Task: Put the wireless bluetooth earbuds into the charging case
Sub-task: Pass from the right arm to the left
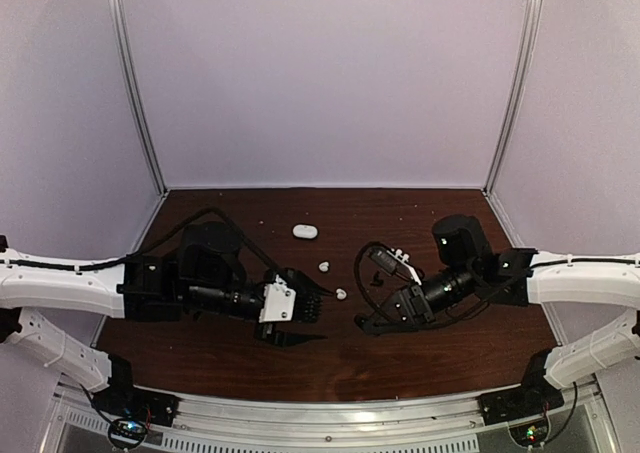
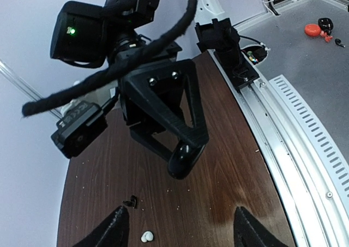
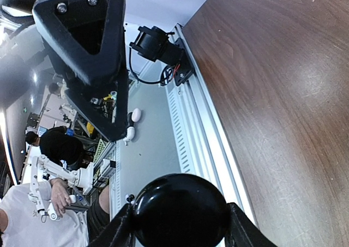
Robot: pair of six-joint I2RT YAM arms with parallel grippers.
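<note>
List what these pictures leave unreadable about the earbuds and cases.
- Black round case, right wrist view: cropped by the bottom edge, sides covered by the fingers; open or closed unknown.
- White case, top view: too small to show a lid seam.
- Black piece, left wrist view: too small to identify.
- White earbuds, top view: mere specks, orientation unreadable.

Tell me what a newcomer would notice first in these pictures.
The right gripper, at mid-table, has its jaws shut on a glossy black round case. Facing it, the left gripper hangs with jaws wide open, a tiny white earbud on the dark wood table just in front of them. A white oval case lies alone farther back.
</note>
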